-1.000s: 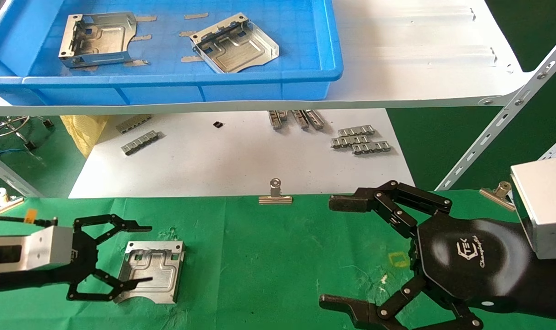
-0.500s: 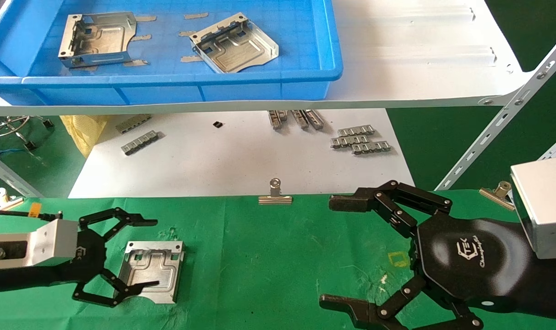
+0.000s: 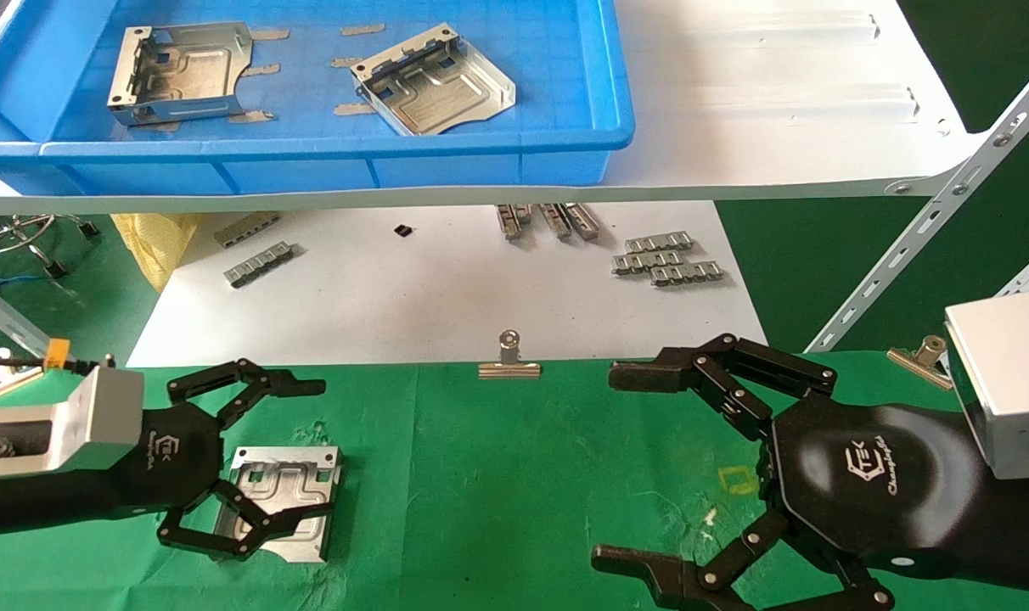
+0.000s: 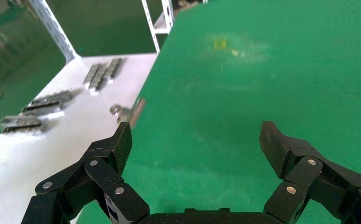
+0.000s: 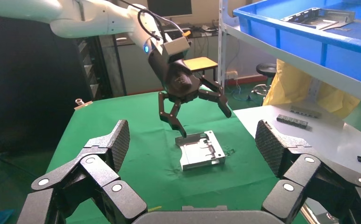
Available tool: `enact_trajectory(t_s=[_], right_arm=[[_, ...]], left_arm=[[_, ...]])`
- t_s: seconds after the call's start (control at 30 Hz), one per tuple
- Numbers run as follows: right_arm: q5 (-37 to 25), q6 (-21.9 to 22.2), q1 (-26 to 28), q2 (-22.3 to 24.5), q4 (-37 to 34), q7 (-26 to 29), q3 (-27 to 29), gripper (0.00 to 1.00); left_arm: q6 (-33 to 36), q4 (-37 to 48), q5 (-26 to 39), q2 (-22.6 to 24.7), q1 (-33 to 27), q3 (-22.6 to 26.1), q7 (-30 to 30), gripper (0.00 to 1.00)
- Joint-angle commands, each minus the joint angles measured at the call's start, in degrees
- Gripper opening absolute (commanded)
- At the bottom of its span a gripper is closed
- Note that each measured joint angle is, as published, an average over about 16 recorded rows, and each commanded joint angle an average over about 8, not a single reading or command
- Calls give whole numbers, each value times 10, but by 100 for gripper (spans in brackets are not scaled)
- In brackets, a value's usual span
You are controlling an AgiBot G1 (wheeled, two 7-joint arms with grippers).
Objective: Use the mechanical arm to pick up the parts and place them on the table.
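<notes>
Left pincer (image 3: 315,450) spread wide, empty, above 1 part (image 3: 289,501) on the table (image 3: 523,475).

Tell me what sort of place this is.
Likely a workshop or lab bench set up for sorting parts: stamped sheet-metal parts in a blue plastic bin on a white shelf, and a green cloth table fastened with binder clips.

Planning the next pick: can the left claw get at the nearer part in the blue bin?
Probably yes: the left claw is open and empty, and that part lies uncovered in the open-topped blue bin.
</notes>
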Motion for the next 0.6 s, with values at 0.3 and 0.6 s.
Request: enact_trajectory(t_s=[0.3,0.6], right_arm=[[0,0,0,0,0,0,0,100],[0,0,0,0,0,0,0,100]], left_arm=[[-9,-90,-17,-9,42,-62,-88,100],[-16,-171,-32,-18,80,-118,-168,100]])
